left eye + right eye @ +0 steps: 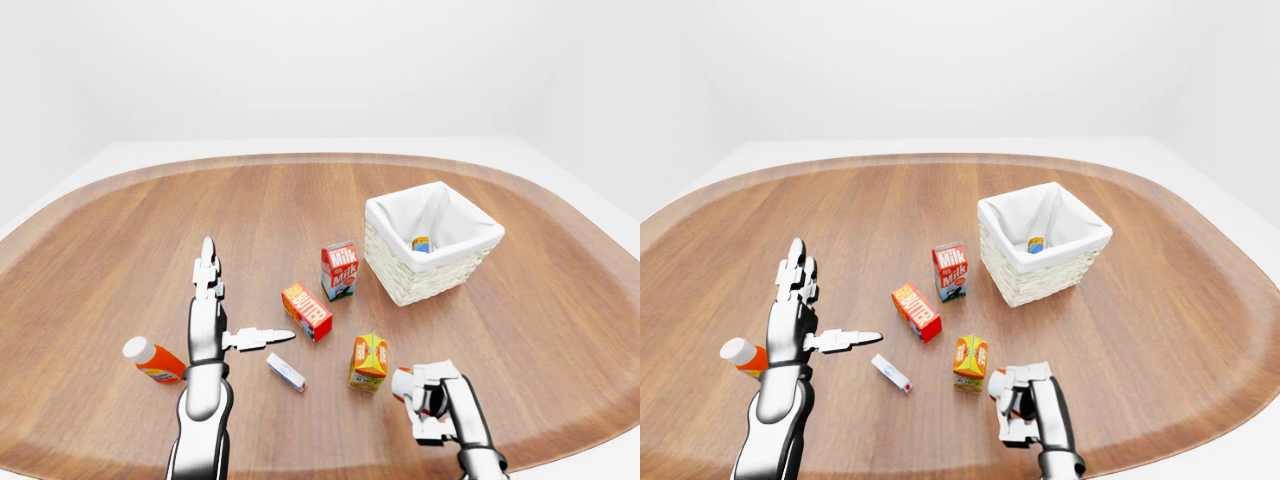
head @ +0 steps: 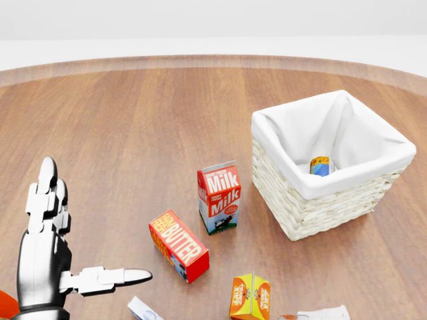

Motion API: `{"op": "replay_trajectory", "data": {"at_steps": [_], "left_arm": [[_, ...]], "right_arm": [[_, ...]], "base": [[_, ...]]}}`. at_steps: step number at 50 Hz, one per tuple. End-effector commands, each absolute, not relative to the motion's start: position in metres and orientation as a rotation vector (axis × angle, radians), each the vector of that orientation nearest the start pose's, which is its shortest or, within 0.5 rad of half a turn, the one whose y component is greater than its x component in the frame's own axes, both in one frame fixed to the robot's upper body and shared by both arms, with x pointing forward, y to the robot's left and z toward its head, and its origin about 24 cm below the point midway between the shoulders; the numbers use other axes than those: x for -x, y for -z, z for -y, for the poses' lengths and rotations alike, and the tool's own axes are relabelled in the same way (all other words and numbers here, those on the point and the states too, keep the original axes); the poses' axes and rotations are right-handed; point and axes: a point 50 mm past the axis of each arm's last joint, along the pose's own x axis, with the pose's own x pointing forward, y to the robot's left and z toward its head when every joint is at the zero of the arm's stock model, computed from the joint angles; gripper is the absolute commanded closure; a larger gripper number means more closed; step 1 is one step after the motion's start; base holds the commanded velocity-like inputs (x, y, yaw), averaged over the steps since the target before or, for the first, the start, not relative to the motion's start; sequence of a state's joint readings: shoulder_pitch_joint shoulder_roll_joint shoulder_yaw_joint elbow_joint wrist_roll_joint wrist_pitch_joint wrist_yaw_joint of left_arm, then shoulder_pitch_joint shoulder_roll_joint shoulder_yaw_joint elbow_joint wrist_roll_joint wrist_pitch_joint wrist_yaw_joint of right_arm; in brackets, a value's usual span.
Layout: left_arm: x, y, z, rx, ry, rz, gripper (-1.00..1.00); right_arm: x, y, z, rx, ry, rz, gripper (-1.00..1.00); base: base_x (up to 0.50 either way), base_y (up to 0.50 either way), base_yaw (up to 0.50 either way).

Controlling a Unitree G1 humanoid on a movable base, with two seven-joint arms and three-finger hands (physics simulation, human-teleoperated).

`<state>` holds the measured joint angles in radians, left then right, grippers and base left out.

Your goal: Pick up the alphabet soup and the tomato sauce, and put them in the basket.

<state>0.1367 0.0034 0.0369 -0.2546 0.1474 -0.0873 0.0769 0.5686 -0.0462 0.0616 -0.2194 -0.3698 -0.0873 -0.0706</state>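
The left hand (image 1: 213,318) stands upright over the wooden table (image 1: 120,240) at the left of the left-eye view, fingers straight and spread, thumb pointing right, grasping nothing. Just left of its wrist lies an orange bottle with a white cap (image 1: 152,361), on its side. To the right of the thumb, a small white and blue packet (image 1: 286,372) lies flat, and above it sits the red butter box (image 1: 307,311), tipped on its long side. The milk carton (image 1: 339,270) stands upright a little further up and right. Lower down, an orange juice carton (image 1: 369,361) stands near the bottom edge. Just right of it, the right hand (image 1: 432,400) has its fingers curled round a red-topped can (image 1: 401,384), which I take to be the tomato sauce, though the label cannot be read. At the upper right, the white-lined wicker basket (image 2: 313,213) stands well apart from the hands, with another can, the alphabet soup (image 2: 320,165), resting inside close to its near side.
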Motion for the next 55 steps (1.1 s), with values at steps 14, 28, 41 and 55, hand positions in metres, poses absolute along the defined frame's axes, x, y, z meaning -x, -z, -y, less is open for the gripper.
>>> {"op": "replay_trajectory", "data": {"at_steps": [14,28,41,55], "left_arm": [[-0.226,-0.081,-0.17,-0.155,-0.156,0.22,-1.0],[-0.225,-0.079,-0.17,-0.156,-0.154,0.213,-1.0],[-0.225,-0.081,-0.169,-0.159,-0.152,0.221,-1.0],[-0.225,-0.081,-0.169,-0.159,-0.151,0.22,-1.0]], "right_arm": [[-0.142,-0.037,0.175,0.326,0.087,-0.081,1.0],[-0.157,-0.053,0.18,0.298,0.105,0.008,1.0],[-0.172,-0.075,0.188,0.342,0.158,0.117,1.0],[-0.185,-0.1,0.187,0.396,0.178,0.241,1.0]], "base": [[0.0,0.0,0.0],[0.0,0.0,0.0],[0.0,0.0,0.0],[0.0,0.0,0.0]]}}
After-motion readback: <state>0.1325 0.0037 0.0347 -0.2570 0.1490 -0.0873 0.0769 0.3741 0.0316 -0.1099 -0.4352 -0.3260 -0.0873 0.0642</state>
